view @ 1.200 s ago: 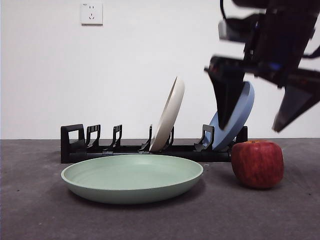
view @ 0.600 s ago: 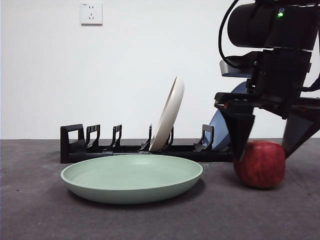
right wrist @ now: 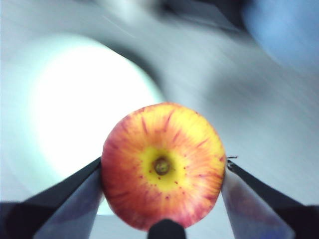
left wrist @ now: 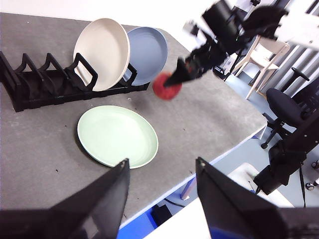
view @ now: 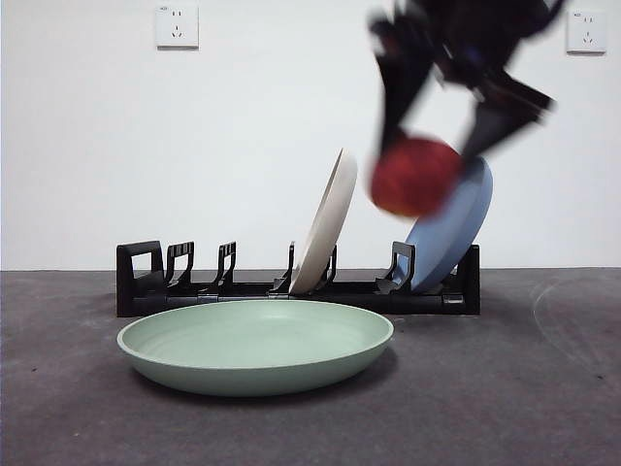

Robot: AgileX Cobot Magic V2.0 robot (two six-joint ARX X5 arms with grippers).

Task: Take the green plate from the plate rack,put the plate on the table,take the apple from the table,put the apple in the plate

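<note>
Up to the right of the green plate [view: 255,345], right gripper [right wrist: 162,172] clamps the apple [view: 415,176]; left gripper [left wrist: 162,172] spread, idle. Blurred, probably fast: apple could slip or bounce off the rim.

- Green plate [view: 255,346]: pale mint, round and shallow with a raised rim, lying flat and empty on the table [view: 87,417] just in front of the rack.
- Rack [view: 194,287]: long, low, black, standing on the table.
- Apple [view: 415,176]: red with a yellow patch round the stem, up in the air above the rack, stem end up, blurred.
</note>
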